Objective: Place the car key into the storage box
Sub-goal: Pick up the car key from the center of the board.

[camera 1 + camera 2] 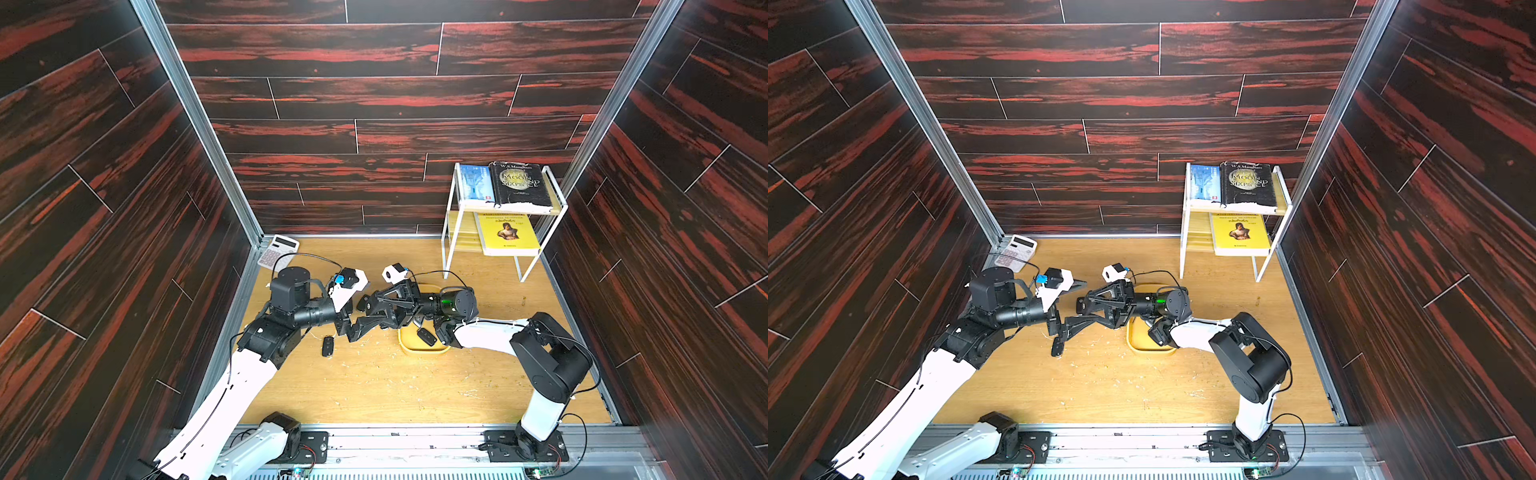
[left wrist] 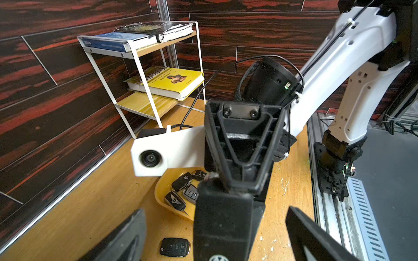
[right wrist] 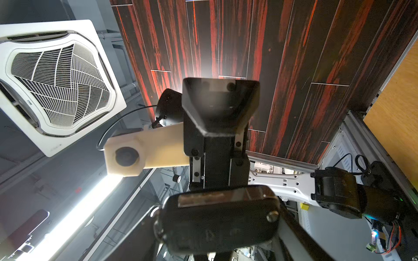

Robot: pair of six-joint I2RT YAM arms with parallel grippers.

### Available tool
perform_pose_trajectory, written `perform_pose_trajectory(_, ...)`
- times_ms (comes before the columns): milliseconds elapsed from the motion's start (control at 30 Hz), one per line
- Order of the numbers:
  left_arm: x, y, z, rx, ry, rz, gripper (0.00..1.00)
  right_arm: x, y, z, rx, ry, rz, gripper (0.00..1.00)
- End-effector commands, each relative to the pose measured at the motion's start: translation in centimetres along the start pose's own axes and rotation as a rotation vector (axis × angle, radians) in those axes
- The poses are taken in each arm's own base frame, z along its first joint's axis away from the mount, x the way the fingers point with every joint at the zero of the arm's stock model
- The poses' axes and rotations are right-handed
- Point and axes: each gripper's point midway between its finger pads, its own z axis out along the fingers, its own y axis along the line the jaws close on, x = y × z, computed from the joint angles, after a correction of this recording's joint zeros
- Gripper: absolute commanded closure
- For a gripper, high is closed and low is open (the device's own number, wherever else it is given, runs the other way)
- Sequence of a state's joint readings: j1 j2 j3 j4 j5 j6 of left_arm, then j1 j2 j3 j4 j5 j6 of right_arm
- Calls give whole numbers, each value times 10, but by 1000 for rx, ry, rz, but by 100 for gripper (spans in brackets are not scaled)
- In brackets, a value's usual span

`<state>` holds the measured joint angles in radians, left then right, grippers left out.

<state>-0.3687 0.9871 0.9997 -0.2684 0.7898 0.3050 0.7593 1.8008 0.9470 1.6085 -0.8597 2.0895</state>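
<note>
Grippers meet nose to nose above the table (image 2: 90,214). The left gripper (image 2: 214,223) stands spread wide, its fingers either side of the car key (image 3: 214,223) and clear of it. The right gripper (image 3: 218,205) is clamped across that Volkswagen fob's body. The key hangs in mid-air just beside the storage box (image 2: 161,187), not over it.

Risk: the left fingers could clip the fob on backing away, or the smooth shell could slip during the swing to the low-rimmed tray.

Count: one key held, one loose fob (image 2: 175,247) on the table, four fobs (image 2: 182,180) visible in the box, three books (image 1: 515,183) on the white rack (image 2: 148,90), one calculator (image 1: 277,249).
</note>
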Motion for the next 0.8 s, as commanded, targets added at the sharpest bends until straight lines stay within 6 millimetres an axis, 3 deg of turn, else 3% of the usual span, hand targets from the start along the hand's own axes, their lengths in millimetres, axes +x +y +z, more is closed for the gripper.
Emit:
perform_pose_trajectory(0,-10,-2,-5,-8,-18,16,0,21,37,0,-134,75,-142,43)
perform_pose_trajectory(100,-22,1,-11,-44,-35,-9,0,19,34,0,-129,73,-140,44)
perform_pose_trajectory(167,-38,-8,-23,-37,-50,-39,0,16,31,-2,-121,71,-142,44)
perform_pose_trajectory(233,-69,-9,-44,-110,-150,-135,0,12,28,-4,-112,65,-143,44)
perform_pose_trajectory(267,-83,11,-62,-265,-238,-280,0,10,27,-6,-108,62,-147,44)
perform_pose_trajectory(333,-87,43,-99,-530,-349,-473,0,7,26,-9,-98,60,-160,44)
perform_pose_trajectory(400,-69,58,-115,-683,-242,-565,0,3,24,-16,-88,43,-170,44)
perform_pose_trajectory(500,-8,93,-123,-880,122,-840,0,-2,19,-26,-59,33,-192,44)
perform_pose_trajectory(633,66,115,-83,-724,366,-1294,3,-9,5,-45,-1,6,-225,46)
perform_pose_trajectory(767,127,142,-59,-746,467,-1418,2,-20,-24,-70,140,-45,-246,47)
